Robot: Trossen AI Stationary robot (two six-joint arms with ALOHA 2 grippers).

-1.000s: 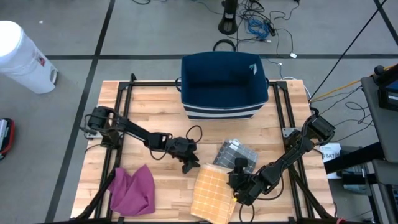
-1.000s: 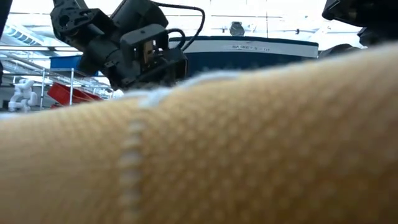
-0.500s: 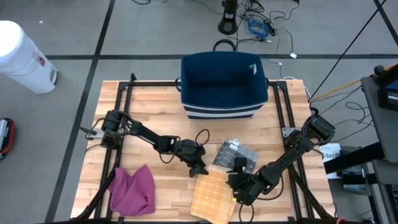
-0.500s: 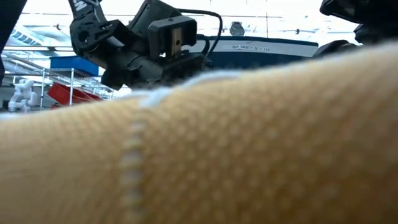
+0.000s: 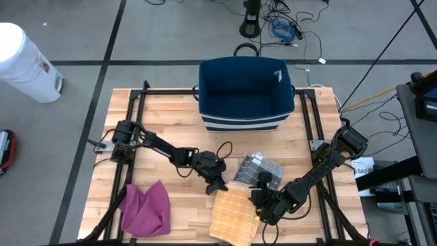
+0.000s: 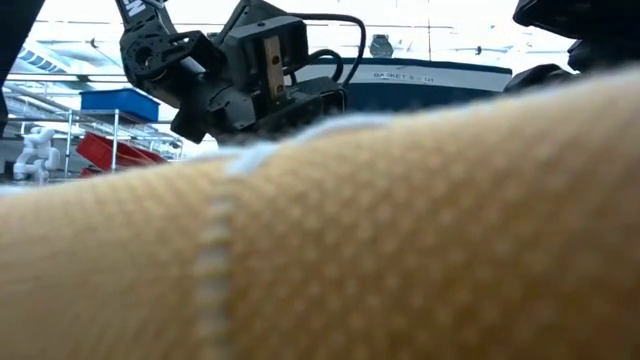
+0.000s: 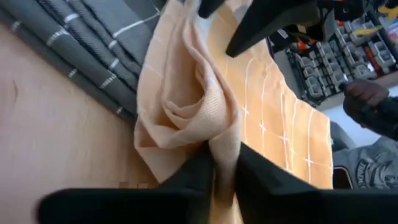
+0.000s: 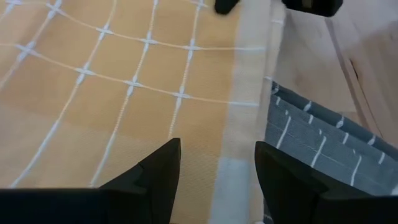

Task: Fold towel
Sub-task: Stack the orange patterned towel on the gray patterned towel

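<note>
Purple cloth (image 5: 145, 208) lies lower left, untouched. Left gripper (image 5: 217, 186) pinches the orange towel (image 5: 233, 213) at its top-left corner, cloth bunched between its fingers. Right gripper (image 5: 263, 208), jaws apart, hovers over the towel's right edge, probably holding nothing. Towel's lower end is cut off by the frame.

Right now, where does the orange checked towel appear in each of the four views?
High view: orange towel at the front table edge, between both arms.
Low view: it fills the foreground.
Left wrist view: bunched fold pinched between the left hand's fingers.
Right wrist view: flat under the open right hand.
Shared landmark: grey striped towel beside it.
</note>
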